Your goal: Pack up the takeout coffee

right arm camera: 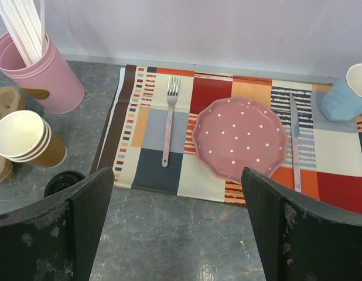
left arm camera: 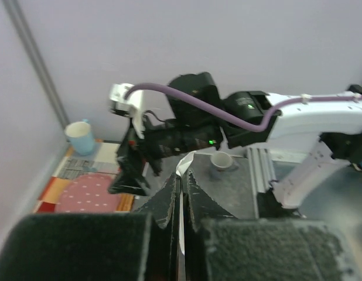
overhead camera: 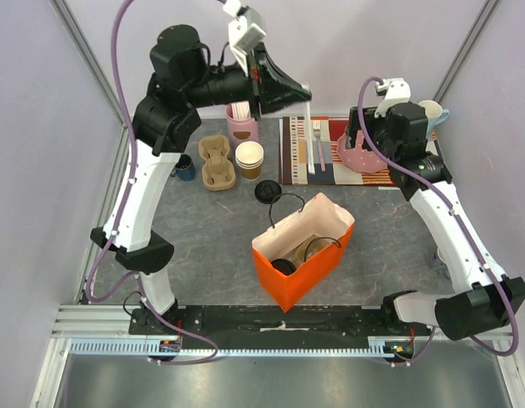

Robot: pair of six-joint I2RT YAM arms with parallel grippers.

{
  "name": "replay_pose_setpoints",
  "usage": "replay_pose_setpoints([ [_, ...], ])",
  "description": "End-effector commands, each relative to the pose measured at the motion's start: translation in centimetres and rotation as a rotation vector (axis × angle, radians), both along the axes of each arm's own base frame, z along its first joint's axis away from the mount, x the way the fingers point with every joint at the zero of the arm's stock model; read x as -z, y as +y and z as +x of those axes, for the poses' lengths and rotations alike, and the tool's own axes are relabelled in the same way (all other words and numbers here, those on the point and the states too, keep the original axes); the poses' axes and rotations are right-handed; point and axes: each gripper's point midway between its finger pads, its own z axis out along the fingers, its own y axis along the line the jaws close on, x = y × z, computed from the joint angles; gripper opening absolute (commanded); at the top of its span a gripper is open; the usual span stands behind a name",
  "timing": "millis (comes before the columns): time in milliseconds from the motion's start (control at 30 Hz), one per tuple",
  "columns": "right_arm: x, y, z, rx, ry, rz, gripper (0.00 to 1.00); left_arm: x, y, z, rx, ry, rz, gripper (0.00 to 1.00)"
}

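Observation:
The orange paper bag (overhead camera: 318,255) stands open in the middle of the table. A round black lid (overhead camera: 284,265) shows inside it at the near left; I take it for the takeout coffee, its brown cup body hidden by the bag wall. My left gripper (overhead camera: 306,90) is raised over the back of the table. It is shut on a white straw (overhead camera: 308,140) that hangs down over the placemat. In the left wrist view the jaws (left arm camera: 182,175) pinch the straw (left arm camera: 187,163). My right gripper (right arm camera: 177,172) is open and empty above the table just before the placemat.
A pink tumbler of straws (overhead camera: 242,124), a stack of lidless paper cups (overhead camera: 250,159), a cardboard cup carrier (overhead camera: 217,161) and a dark blue mug (overhead camera: 184,167) stand at the back left. A loose black lid (overhead camera: 267,191) lies behind the bag. The placemat (right arm camera: 157,175) holds a fork (right arm camera: 168,123), pink plate (right arm camera: 239,137), knife and blue cup (right arm camera: 348,93).

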Motion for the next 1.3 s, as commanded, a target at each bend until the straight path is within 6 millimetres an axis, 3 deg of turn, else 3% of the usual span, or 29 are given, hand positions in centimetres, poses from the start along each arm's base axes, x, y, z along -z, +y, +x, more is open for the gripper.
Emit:
replay_pose_setpoints([
  [0,-1.4,-0.8,-1.6,0.020,-0.054,0.025,0.98,0.3,-1.3,-6.7,0.179,-0.012,0.052,0.02],
  [200,-0.8,-1.1,-3.4,0.013,-0.051,0.035,0.98,2.1,-2.5,-8.9,0.199,-0.037,0.119,0.02],
  [300,-0.9,-1.2,-4.3,0.012,-0.058,0.040,0.98,4.5,-3.3,-9.1,0.208,-0.049,0.181,0.02],
  [333,-1.1,-1.3,-4.6,0.010,-0.065,0.044,0.98,6.4,-4.0,-8.3,0.193,-0.027,0.223,0.02],
  [433,-1.2,-1.2,-5.3,-0.002,-0.073,0.049,0.98,8.7,-5.0,-7.8,0.208,-0.005,0.266,0.02],
  [667,-1.8,-1.8,-6.4,0.004,-0.089,0.028,0.98,10.4,-6.3,-8.3,0.275,0.014,0.284,0.02],
  [767,-1.8,-1.9,-6.6,0.004,-0.092,0.023,0.98,10.7,-6.2,-8.5,0.285,0.019,0.290,0.29],
  [800,-1.8,-1.8,-6.6,0.002,-0.091,0.021,0.98,10.7,-6.2,-8.5,0.285,0.010,0.288,0.64],
  [900,-1.5,-1.6,-6.4,-0.007,-0.080,0.024,0.98,9.8,-6.1,-7.8,0.237,-0.023,0.276,0.98],
  [1000,-1.5,-1.3,-6.2,-0.016,-0.074,0.032,0.98,8.9,-5.9,-6.6,0.154,-0.037,0.264,1.00],
  [1100,-1.6,-1.2,-6.0,-0.020,-0.075,0.030,0.98,7.8,-5.2,-3.9,-0.005,-0.024,0.246,1.00],
  [1200,-1.4,-1.4,-5.6,-0.013,-0.065,0.019,0.98,6.6,-2.9,-0.2,-0.187,0.010,0.211,1.00],
  [1267,-1.1,-1.7,-5.4,0.010,-0.048,0.011,0.98,5.5,0.3,2.9,-0.335,0.032,0.175,1.00],
])
